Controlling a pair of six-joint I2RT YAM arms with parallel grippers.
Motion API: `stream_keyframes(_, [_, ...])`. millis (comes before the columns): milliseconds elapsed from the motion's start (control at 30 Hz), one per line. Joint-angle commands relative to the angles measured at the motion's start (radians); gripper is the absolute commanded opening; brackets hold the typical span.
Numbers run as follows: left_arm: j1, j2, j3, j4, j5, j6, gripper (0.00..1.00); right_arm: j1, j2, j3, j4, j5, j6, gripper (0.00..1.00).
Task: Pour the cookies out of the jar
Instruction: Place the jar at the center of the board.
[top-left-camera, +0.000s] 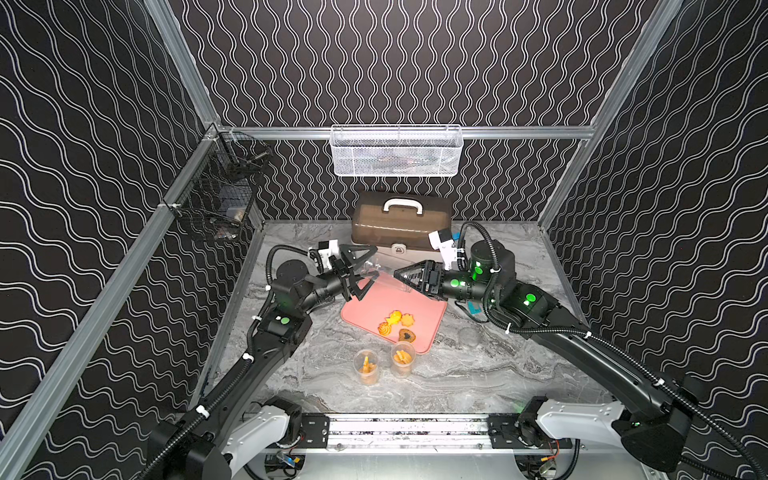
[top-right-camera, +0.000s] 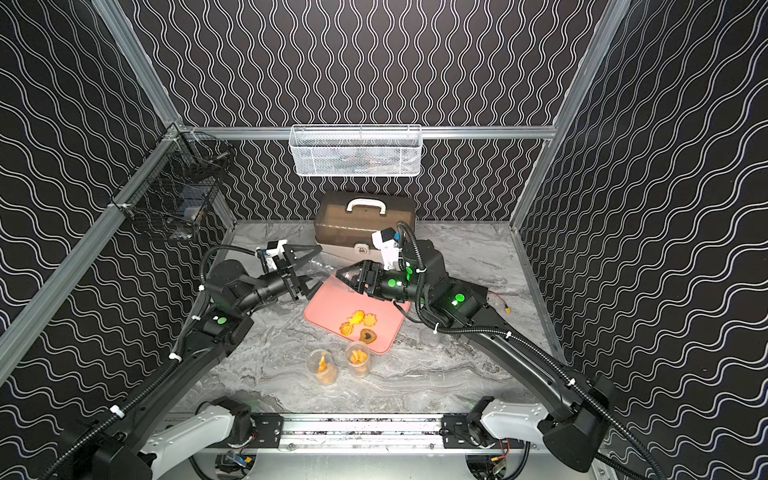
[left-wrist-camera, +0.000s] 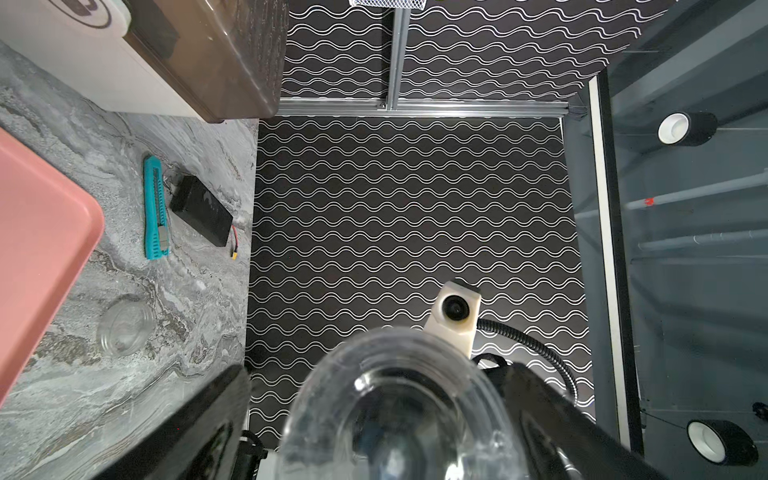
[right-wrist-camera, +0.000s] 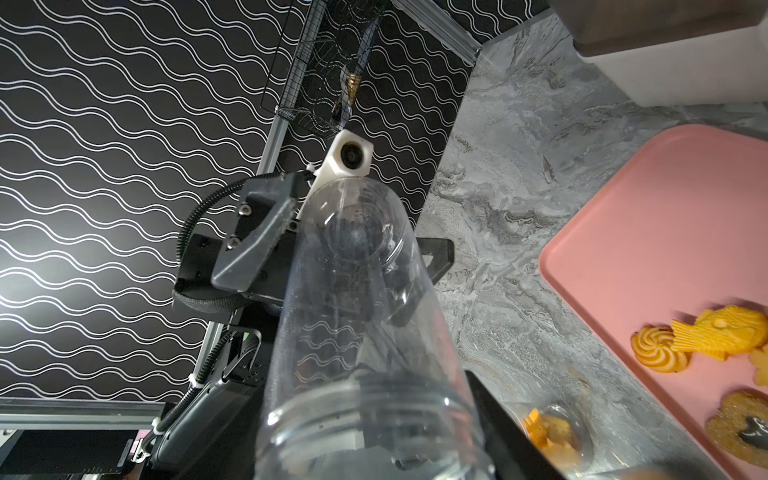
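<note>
Over the far edge of the pink tray, the left gripper is holding its jaws spread wide around the bottom end of the clear jar, which is lying sideways. The right gripper is pinching the jar near its mouth. Four cookies are lying near the tray's front edge, and two cups with more are standing on the counter.

White double wavy lines are running across the black wall panels. The grey marbled bench is carrying a flat salmon-pink plastic tray, where small orange-yellow and brown cookies are lying, one swirl-striped, one heart dark-centred. Green lights are glowing on the black robot arms.
</note>
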Motion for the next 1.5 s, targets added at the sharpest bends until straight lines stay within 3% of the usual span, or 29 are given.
stream_keyframes(0, [0.000,-0.012,0.019,-0.028,0.021,0.044,0.99,0.000,-0.010,0.019,-0.039,0.037,-0.022,0.65])
stream_keyframes(367, [0.000,-0.052,0.088,-0.257,0.036,0.218,0.99,-0.069,-0.036,0.057,-0.202,0.093,-0.066,0.65])
stream_keyframes(700, [0.000,-0.079,0.239,-0.693,0.014,0.563,0.99,-0.202,-0.096,0.108,-0.462,0.137,-0.197,0.65])
stream_keyframes(967, [0.001,-0.105,0.336,-0.997,-0.072,0.818,0.99,-0.259,-0.129,0.133,-0.674,0.233,-0.319,0.66])
stream_keyframes(1167, [0.001,-0.126,0.348,-1.128,-0.129,0.935,0.99,-0.271,-0.108,0.134,-0.802,0.310,-0.367,0.67])
stream_keyframes(1467, [0.001,-0.144,0.339,-1.194,-0.166,1.005,0.99,-0.277,0.021,0.166,-0.939,0.391,-0.421,0.67])
